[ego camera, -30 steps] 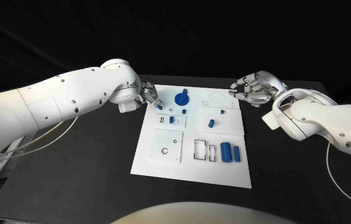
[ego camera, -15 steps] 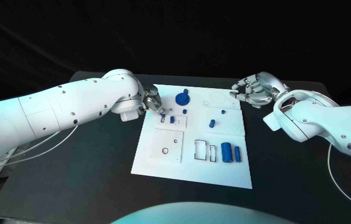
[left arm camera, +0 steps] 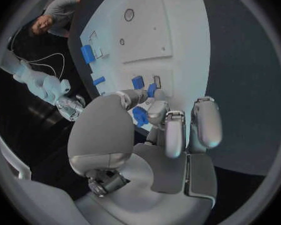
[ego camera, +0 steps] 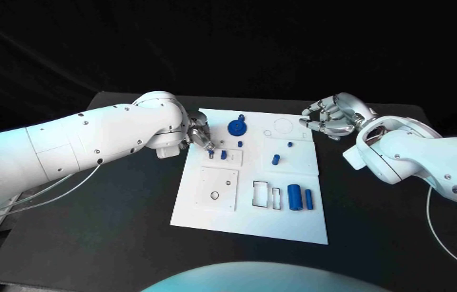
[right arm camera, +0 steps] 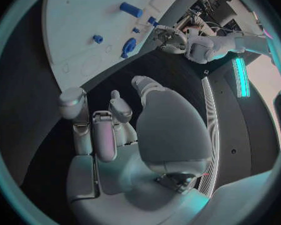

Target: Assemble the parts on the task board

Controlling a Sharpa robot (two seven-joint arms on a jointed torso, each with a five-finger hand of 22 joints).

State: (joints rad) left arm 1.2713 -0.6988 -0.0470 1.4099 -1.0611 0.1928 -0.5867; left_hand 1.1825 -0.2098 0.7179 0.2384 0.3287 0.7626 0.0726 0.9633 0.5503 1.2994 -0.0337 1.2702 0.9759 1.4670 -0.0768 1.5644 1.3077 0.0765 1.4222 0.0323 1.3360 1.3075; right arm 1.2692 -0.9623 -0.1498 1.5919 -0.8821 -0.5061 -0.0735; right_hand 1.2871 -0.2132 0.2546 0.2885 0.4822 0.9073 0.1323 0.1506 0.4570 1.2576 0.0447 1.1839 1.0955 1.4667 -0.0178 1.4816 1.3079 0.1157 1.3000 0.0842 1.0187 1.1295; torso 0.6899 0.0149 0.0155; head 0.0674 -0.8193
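White rectangular task board (ego camera: 249, 199) lying flat in the middle of the black table (ego camera: 114, 206), its long side running from near to far. On the board's far part, a blue round disc-shaped part (ego camera: 236, 129) lies just beside a faint circular outline (ego camera: 282, 129). Below it, in the left-centre, a small blue peg (ego camera: 224, 154) stands beside a narrow rectangular slot; to its right a second short blue peg (ego camera: 275, 160) stands upright, with a tiny blue piece (ego camera: 289, 145) a little farther away. On the near right part, a blue cylinder (ego camera: 295, 198) lies beside a slimmer blue bar (ego camera: 310, 200), both next to two black-outlined rectangular recesses (ego camera: 267, 195). A raised white square plate (ego camera: 218, 189) with small holes occupies the near left.

Left hand (ego camera: 198, 135), silver, at the board's left edge, fingers curled together with their tips close to the small blue peg; in the left wrist view the fingertips (left arm camera: 154, 92) meet at a small blue piece, but whether it is grasped cannot be told.

Right hand (ego camera: 329, 117), silver, just beyond the board's far right corner, apart from the board, fingers curled inward and partly open, holding nothing.
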